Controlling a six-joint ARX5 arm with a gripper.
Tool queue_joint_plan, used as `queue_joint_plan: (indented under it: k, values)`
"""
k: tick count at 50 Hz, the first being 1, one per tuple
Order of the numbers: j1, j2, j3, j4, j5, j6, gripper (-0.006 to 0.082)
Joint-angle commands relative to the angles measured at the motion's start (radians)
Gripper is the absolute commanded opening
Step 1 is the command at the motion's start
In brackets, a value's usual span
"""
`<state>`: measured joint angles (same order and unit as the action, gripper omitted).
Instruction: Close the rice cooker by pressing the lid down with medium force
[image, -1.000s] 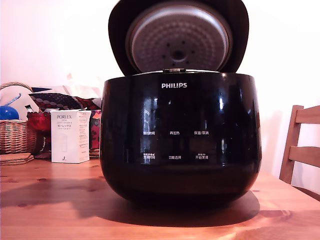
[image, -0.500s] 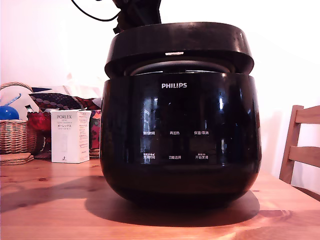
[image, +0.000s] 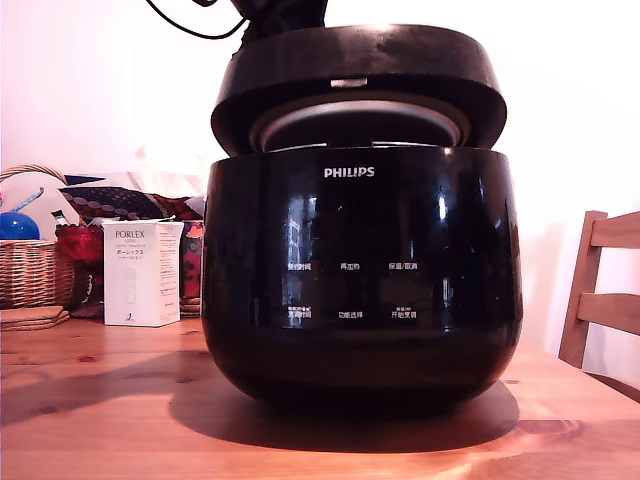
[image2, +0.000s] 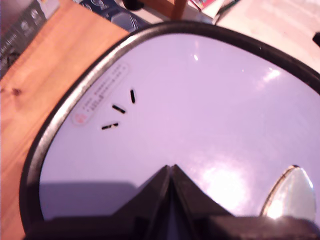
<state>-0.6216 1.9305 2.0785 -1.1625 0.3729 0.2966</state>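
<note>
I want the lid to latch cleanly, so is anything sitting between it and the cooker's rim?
Nothing visible. The lid hangs partly open above the rice cooker, and the exterior view shows only the silver inner plate in the gap. The gripper, fingers together, rests directly on the lid's top.

We see the round glossy black lid (image: 360, 75) tilted just above the large glossy black rice cooker (image: 360, 280), leaving only a narrow gap at the front rim. The black gripper (image2: 171, 172), fingers pressed together, sits against the lid's top. Toward the wooden table's (image: 100, 420) far edge on the exterior view's left, a white carton (image: 140, 272) and a wicker basket (image: 30, 265) stand. A wooden chair back (image: 603, 290) rises beyond the right edge. The front edge lies bare.
</note>
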Motion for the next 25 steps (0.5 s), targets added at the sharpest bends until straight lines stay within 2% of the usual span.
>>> queue_joint_plan:
  k: [1, 25]
  values:
    - [-0.002, -0.003, -0.058, 0.013, -0.001, -0.002, -0.0022]
    - [-0.002, -0.22, -0.427, 0.264, -0.001, -0.057, -0.0022]
